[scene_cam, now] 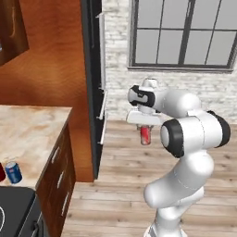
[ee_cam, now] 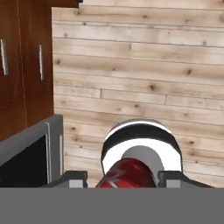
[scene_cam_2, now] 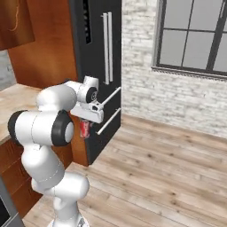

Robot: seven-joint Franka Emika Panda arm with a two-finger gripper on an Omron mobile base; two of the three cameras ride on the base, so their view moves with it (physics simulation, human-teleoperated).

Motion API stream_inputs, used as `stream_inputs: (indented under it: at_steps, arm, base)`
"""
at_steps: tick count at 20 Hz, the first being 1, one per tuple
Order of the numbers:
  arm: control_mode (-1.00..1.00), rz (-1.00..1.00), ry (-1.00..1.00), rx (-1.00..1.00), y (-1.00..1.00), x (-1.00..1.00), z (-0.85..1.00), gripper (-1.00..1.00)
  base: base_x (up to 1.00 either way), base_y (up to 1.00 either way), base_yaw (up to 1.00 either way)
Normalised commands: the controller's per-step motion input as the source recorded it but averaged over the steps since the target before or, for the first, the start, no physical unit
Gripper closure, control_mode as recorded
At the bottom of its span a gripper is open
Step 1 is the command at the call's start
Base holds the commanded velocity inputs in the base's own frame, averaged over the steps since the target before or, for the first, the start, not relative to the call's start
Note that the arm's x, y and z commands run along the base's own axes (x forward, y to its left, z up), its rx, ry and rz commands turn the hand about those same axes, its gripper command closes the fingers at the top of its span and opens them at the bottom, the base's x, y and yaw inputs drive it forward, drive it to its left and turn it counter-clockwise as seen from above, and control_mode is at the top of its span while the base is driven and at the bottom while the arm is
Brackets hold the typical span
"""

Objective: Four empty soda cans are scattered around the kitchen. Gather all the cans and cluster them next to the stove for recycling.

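Note:
My gripper [scene_cam: 145,131] is shut on a red soda can [scene_cam: 145,135], held upright in the air over the wooden floor, to the right of the counter. From the other side the same red can [scene_cam_2: 84,129] hangs under the gripper [scene_cam_2: 85,127], in front of the black fridge. Looking along the hand, the red can [ee_cam: 127,175] sits between the two finger tips [ee_cam: 168,176]. A blue soda can [scene_cam: 13,172] stands on the counter by the stove [scene_cam: 16,206], with a dark red can [scene_cam: 1,172] at the picture's left edge beside it.
A marble-topped counter [scene_cam: 32,132] with wooden drawers [scene_cam: 60,171] runs left of the arm. The tall black fridge [scene_cam: 94,83] stands behind it. A brick wall with a window [scene_cam: 183,32] closes the far side. Wooden floor [scene_cam_2: 168,177] lies open to the right.

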Motion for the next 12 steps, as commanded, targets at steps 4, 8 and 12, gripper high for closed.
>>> stream_inputs:
  at_steps: [4,8,12]
  arm:
    - [1.00,0.00,0.00,0.00,0.00,0.00,0.00,1.00]
    - [1.00,0.00,0.00,0.00,0.00,0.00,0.00,1.00]
    - [1.00,0.00,0.00,0.00,0.00,0.00,0.00,1.00]
  base:
    - [0.63,0.15,0.34]
    - [0.43,0.02,0.43]
    - [0.27,0.00,0.49]
